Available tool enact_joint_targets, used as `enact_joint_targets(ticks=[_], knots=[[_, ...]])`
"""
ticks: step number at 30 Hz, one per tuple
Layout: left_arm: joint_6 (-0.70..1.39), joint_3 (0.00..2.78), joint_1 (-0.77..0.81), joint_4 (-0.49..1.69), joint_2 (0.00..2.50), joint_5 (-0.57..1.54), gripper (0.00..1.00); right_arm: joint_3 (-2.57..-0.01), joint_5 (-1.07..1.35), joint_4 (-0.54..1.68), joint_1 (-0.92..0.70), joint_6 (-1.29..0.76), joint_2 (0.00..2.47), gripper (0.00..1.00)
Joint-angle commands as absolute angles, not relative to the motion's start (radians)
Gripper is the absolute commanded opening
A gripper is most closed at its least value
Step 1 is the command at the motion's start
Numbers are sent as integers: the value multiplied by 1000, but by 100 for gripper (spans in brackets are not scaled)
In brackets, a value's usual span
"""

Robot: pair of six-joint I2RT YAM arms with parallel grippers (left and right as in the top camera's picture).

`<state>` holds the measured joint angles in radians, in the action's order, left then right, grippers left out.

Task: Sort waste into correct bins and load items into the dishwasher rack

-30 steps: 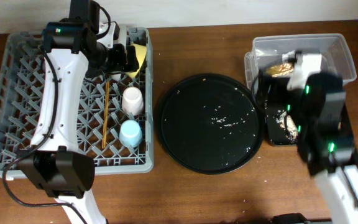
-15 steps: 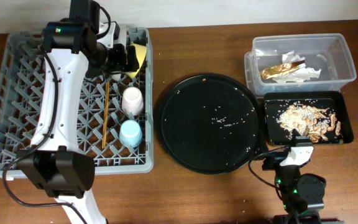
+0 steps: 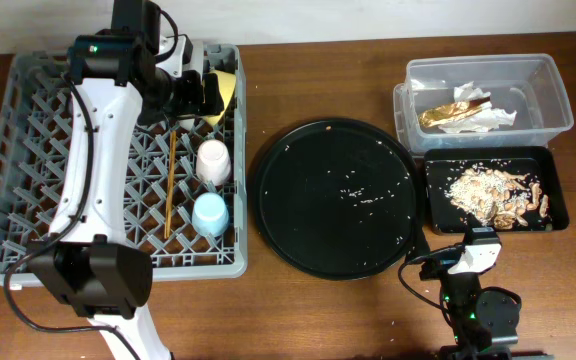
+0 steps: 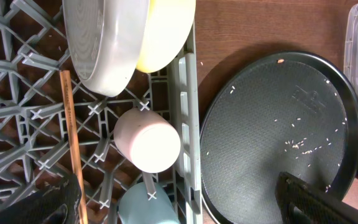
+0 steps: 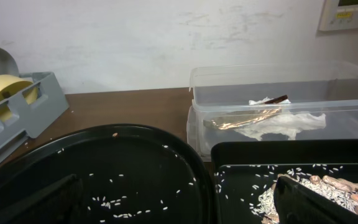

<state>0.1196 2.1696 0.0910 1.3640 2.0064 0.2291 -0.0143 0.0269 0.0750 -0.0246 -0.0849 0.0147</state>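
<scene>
The grey dishwasher rack (image 3: 28, 150) holds the pink cup (image 3: 214, 160), the blue cup (image 3: 210, 213), the chopsticks (image 3: 171, 180), and the yellow bowl (image 3: 226, 92) on edge beside the pale plate (image 4: 101, 43). My left gripper (image 4: 179, 208) hangs open and empty above the rack's right side, over the cups. The clear tub (image 3: 558, 100) holds the foil wrapper (image 3: 448, 115) and the white napkin (image 3: 503, 115). The black rectangular tray (image 3: 558, 215) holds food scraps (image 3: 493, 192). My right gripper (image 5: 182, 208) is open and empty, low at the table's front, facing the bins.
A large round black tray (image 3: 333, 195) with scattered rice-like crumbs lies between the rack and the bins. The right arm (image 3: 478, 300) is folded back at the front edge. A wall stands behind the table.
The right arm has pulled back from over the bins to the table's front edge, uncovering the tub and the black tray. The left arm has not moved.
</scene>
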Motion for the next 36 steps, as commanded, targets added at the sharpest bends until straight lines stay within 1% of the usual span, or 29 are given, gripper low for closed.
enact_joint_targets(ticks=[1, 8, 12, 15, 17, 18, 20, 22, 24, 29, 32, 36], knots=[[114, 2180, 89, 1362, 1996, 236, 99, -6, 33, 75, -20, -82, 6, 98], [114, 2180, 89, 1362, 1996, 236, 99, -6, 33, 75, -20, -82, 6, 98], [109, 2180, 92, 1351, 1983, 139, 99, -6, 33, 75, -20, -82, 6, 98], [4, 2138, 101, 1155, 1916, 127, 99, -6, 33, 75, -20, -82, 6, 98], [-60, 1960, 102, 950, 1771, 125, 99, -6, 33, 75, -20, -82, 6, 99], [-62, 1895, 101, 895, 1724, 114, 99, -6, 33, 75, -20, -82, 6, 98], [-62, 1625, 77, 725, 1541, 108, 99, -6, 33, 75, -20, -82, 6, 98], [-62, 1409, 47, 619, 1394, 108, 99, -6, 33, 75, -20, -82, 6, 98], [-62, 1128, 3, 489, 1188, 107, 99, -6, 33, 75, -20, -82, 6, 99], [-61, 657, -56, 238, 800, 109, 99, -6, 33, 75, -20, -82, 6, 99], [-61, 424, -80, 118, 605, 109, 99, -6, 33, 75, -20, -82, 6, 99], [-62, 186, -111, -34, 430, 115, 99, -6, 33, 75, -20, -82, 6, 99]])
